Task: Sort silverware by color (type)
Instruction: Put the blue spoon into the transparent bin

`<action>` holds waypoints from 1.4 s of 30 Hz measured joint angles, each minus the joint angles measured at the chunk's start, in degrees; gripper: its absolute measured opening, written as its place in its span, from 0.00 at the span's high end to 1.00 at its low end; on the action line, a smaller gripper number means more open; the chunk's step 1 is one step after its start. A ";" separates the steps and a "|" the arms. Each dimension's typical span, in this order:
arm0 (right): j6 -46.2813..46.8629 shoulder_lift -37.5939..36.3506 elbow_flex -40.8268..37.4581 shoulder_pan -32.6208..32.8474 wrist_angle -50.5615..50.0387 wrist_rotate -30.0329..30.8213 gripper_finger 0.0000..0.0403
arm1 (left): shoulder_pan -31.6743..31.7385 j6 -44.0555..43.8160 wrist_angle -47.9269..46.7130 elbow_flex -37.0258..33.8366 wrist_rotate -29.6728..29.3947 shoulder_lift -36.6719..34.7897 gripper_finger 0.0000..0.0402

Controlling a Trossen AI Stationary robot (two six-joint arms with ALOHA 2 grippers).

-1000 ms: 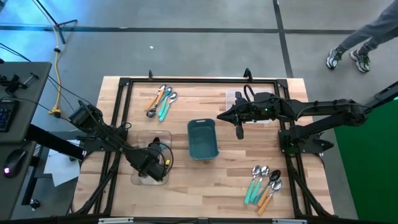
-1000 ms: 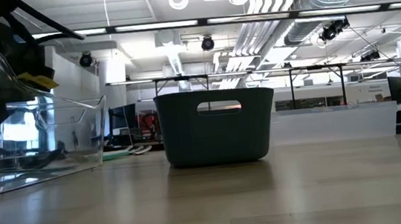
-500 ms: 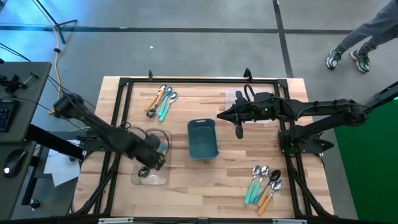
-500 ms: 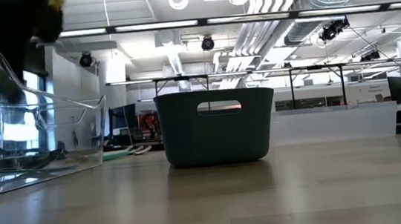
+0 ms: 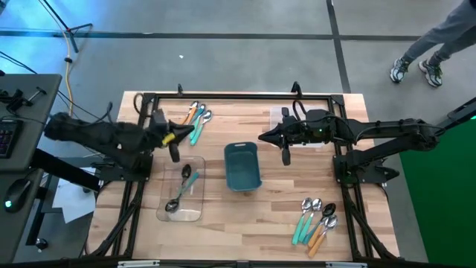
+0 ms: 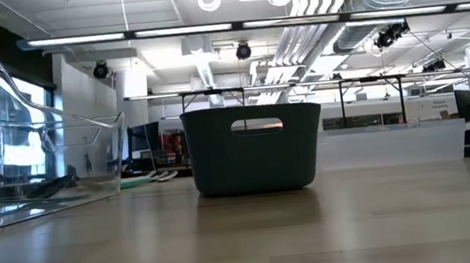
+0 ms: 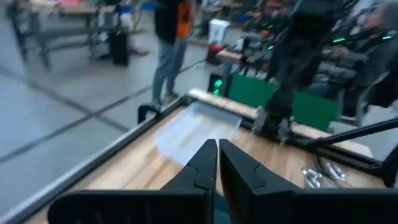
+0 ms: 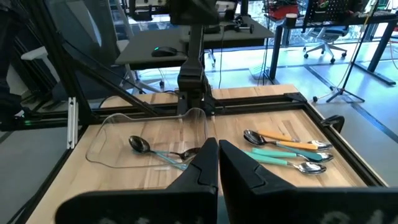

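The silverware lies in three places. Several orange- and teal-handled spoons (image 5: pixel 195 119) lie at the far left. Another group (image 5: pixel 316 219) lies at the near right. A teal spoon (image 5: pixel 187 177) and a dark spoon (image 5: pixel 172 204) lie flat in a clear tray (image 5: pixel 195 212) at the near left. My left gripper (image 5: pixel 177 143) hangs shut and empty above the table, beyond the tray's far edge. In its wrist view my left gripper (image 7: pixel 217 148) has nothing between its fingers. My right gripper (image 5: pixel 262 139) hangs shut and empty beyond the teal bin (image 5: pixel 242 165).
The teal bin stands mid-table. A second clear tray (image 5: pixel 279 117) sits at the far right under the right arm. Black rails (image 5: pixel 238 97) frame the table. A person (image 5: pixel 428 56) stands beyond the far right corner.
My left gripper has risen out of the clear tray and drawn back toward the table's far left. It has tipped from pointing down to nearly level. The tray is uncovered now, with the teal and dark spoons lying in it. My right arm has kept still.
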 joint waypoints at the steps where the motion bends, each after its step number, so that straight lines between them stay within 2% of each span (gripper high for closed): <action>1: 0.03 0.00 0.00 0.00 -0.03 0.00 1.00 | 1.48 1.72 1.76 -0.02 2.54 0.02 0.99; 4: 0.26 0.00 0.00 0.00 -0.02 0.00 1.00 | 6.12 5.43 8.50 -0.17 12.50 1.18 1.00; 8: 0.36 0.00 0.00 0.00 -0.04 0.00 1.00 | 11.79 7.94 22.31 -4.72 24.67 4.02 1.00; 10: 0.46 0.00 0.00 0.00 -0.04 0.00 1.00 | 14.38 7.18 27.26 -7.17 27.85 5.63 1.00; 15: 1.97 0.00 0.00 0.00 -0.06 0.00 1.00 | 16.92 3.01 29.48 -8.64 32.28 8.06 1.00; 38: 2.20 0.00 0.00 0.00 0.29 0.04 1.00 | 16.86 4.54 29.54 -8.65 33.16 8.86 1.00; 42: 11.24 -0.02 0.00 0.26 0.85 -0.99 1.00 | 16.86 4.50 28.85 -8.65 33.13 8.86 1.00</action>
